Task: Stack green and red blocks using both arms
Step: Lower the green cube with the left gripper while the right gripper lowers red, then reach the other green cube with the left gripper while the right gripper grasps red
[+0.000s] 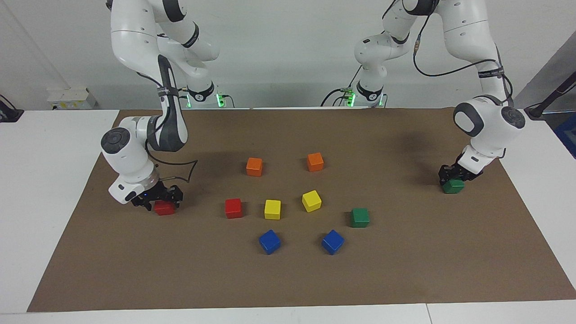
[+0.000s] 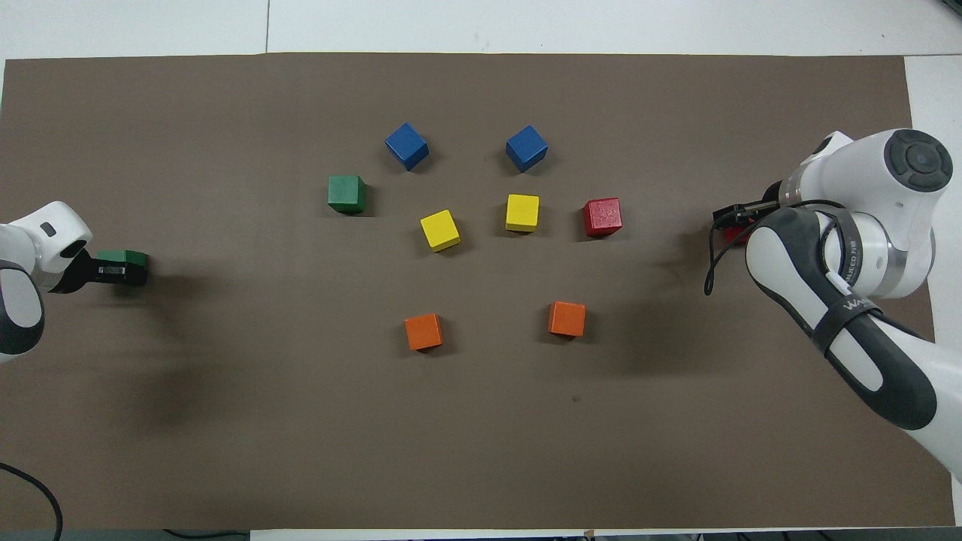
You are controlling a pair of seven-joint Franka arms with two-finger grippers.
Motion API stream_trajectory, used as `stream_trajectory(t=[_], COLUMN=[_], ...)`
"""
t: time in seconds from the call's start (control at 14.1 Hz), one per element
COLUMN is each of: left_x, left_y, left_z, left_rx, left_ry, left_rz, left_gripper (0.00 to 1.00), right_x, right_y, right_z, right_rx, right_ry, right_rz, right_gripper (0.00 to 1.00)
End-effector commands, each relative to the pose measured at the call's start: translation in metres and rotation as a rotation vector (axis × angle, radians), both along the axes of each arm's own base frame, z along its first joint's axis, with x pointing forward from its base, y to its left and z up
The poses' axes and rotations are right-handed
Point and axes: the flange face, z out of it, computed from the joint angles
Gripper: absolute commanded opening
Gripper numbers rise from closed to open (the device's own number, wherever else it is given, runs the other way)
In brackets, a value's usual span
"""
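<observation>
Blocks | left gripper (image 1: 453,177) clamps green block (image 1: 452,186) | right gripper (image 1: 158,201) spread astride red block (image 1: 164,208) | overhead: red block mostly hidden, 9 o'clock of wrist

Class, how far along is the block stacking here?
Done: no stack yet. In hand: left gripper shut on a green block; right gripper down at a red block. Left: the other green block and other red block lie alone, so all stacking remains.
</observation>
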Motion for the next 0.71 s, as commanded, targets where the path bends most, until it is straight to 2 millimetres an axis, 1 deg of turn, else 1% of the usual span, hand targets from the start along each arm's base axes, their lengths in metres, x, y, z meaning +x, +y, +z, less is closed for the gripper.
stream_trajectory(t=[0.0,0.07,0.14,0.21,0.28,0.35,0.42,0.5,0.57,0.64], left_x=[-0.001,-0.001,-0.001,0.001,0.001,0.002,0.006,0.016,0.027,0.039], left_y=[0.001,0.002,0.002,0.002,0.002,0.003,0.003,0.002,-0.003,-0.007], left_z=[-0.002,-0.002,-0.001,0.001,0.002,0.006,0.016,0.035,0.058,0.083], left_rx=[0.007,0.007,0.007,0.006,0.006,0.005,0.002,-0.001,-0.006,-0.010], left_ry=[-0.015,-0.014,-0.014,-0.011,-0.011,-0.012,-0.006,-0.002,0.007,0.010], left_rz=[-0.038,-0.045,-0.049,-0.053,-0.053,-0.053,-0.055,-0.062,-0.070,-0.078], left_gripper=[0.99,1.00,1.00,1.00,1.00,1.00,1.00,1.00,1.00,1.00], right_x=[0.004,0.008,0.014,0.020,0.024,0.025,0.025,0.023,0.022,0.023], right_y=[0.008,0.022,0.041,0.057,0.089,0.133,0.164,0.187,0.209,0.218], right_z=[0.065,0.085,0.102,0.113,0.127,0.134,0.135,0.131,0.125,0.117], right_rx=[0.002,0.002,0.002,0.006,0.018,0.018,0.021,0.025,0.032,0.037], right_ry=[0.026,0.028,0.028,0.019,-0.007,-0.026,-0.042,-0.052,-0.062,-0.069], right_rz=[0.012,0.002,-0.015,-0.032,-0.029,-0.019,-0.046,-0.065,-0.059,-0.062], right_gripper=[1.00,1.00,1.00,1.00,1.00,1.00,1.00,1.00,1.00,1.00])
